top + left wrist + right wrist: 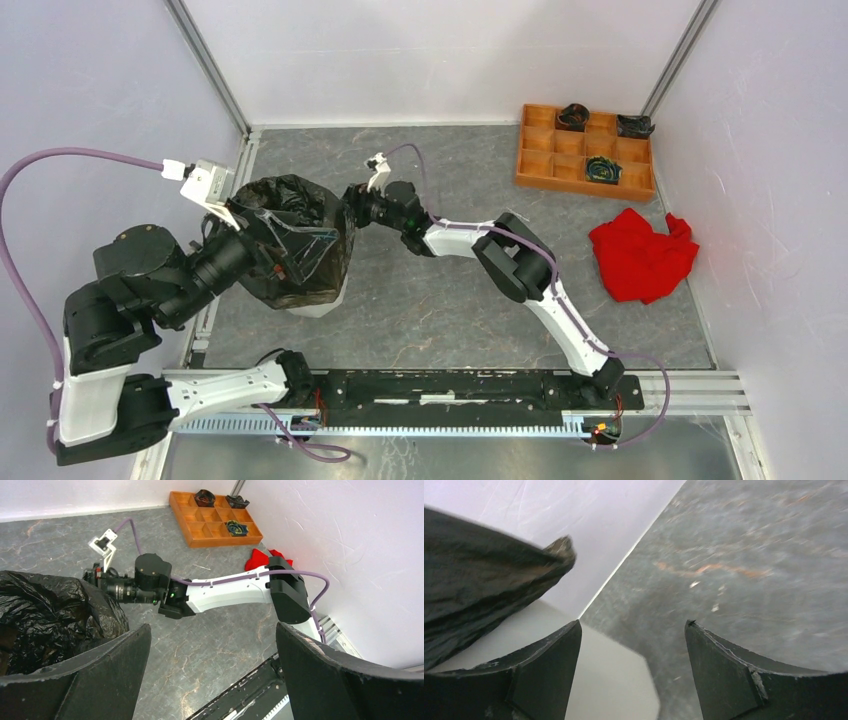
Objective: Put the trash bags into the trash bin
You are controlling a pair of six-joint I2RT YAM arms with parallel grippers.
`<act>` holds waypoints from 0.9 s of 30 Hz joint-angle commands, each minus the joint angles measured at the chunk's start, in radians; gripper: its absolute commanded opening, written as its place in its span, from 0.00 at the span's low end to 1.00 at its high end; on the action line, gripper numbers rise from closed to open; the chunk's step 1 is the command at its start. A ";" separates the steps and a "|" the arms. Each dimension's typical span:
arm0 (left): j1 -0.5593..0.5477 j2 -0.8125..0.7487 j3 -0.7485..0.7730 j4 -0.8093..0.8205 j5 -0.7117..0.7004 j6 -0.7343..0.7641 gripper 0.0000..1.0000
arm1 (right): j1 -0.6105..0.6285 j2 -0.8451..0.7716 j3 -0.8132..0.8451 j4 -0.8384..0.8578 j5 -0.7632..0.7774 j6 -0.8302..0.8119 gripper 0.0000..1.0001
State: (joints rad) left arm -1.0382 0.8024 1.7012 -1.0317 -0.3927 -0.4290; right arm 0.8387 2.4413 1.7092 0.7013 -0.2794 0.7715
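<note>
Now | thin glossy black plastic film bag [295, 240] drapes over white faceted plastic bin [318, 308], left of centre | your left gripper [212, 630] and right gripper [632, 625] both gape, empty | film looks light, limp, slippery: pinch a bunched rim fold

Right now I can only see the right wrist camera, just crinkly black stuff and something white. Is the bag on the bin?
Observer: From above, the trash bag drapes over the trash bin; only a sliver of white shows below it.
Operator: Where's my other arm?
Observer: The left pincer is wide open above the bag, gripping nothing.
Operator: Is anything else on the table?
Observer: A red cloth lies far to the right, near an orange tray in the corner.
</note>
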 commanded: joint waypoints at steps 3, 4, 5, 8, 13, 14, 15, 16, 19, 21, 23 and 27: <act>0.001 0.002 -0.048 0.064 0.018 0.021 1.00 | 0.122 -0.033 -0.043 0.091 0.052 0.085 0.82; 0.002 0.000 -0.060 0.074 0.021 0.018 1.00 | 0.136 -0.048 -0.084 0.081 0.110 0.106 0.82; 0.001 0.000 -0.069 0.083 0.025 0.015 1.00 | 0.147 -0.063 -0.120 0.083 0.159 0.129 0.82; 0.002 0.008 -0.080 0.102 0.047 0.004 1.00 | 0.181 -0.081 -0.173 0.080 0.283 0.202 0.80; 0.001 0.021 -0.080 0.115 0.066 -0.012 1.00 | 0.251 -0.049 -0.060 -0.012 0.404 0.213 0.80; 0.001 0.023 -0.081 0.117 0.067 -0.015 1.00 | 0.257 -0.039 -0.033 -0.031 0.395 0.210 0.80; 0.001 0.025 -0.083 0.116 0.067 -0.018 1.00 | 0.261 -0.037 -0.017 -0.038 0.382 0.207 0.80; 0.001 0.028 -0.084 0.116 0.068 -0.021 1.00 | 0.261 -0.050 -0.025 -0.044 0.369 0.199 0.80; 0.001 0.030 -0.093 0.124 0.072 -0.033 1.00 | 0.243 -0.179 -0.169 -0.051 0.363 0.133 0.82; 0.001 0.023 -0.112 0.146 0.067 -0.043 1.00 | 0.215 -0.309 -0.312 -0.055 0.346 0.054 0.82; 0.001 0.006 -0.144 0.186 0.056 -0.056 1.00 | 0.185 -0.468 -0.459 -0.127 0.371 -0.047 0.83; 0.002 -0.043 -0.230 0.307 0.017 -0.070 1.00 | 0.124 -0.839 -0.760 -0.336 0.437 -0.260 0.92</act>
State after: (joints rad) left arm -1.0382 0.7990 1.5299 -0.8772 -0.3401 -0.4488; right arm 1.0225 1.9347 1.1378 0.5106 0.0784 0.7567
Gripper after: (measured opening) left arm 0.996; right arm 0.891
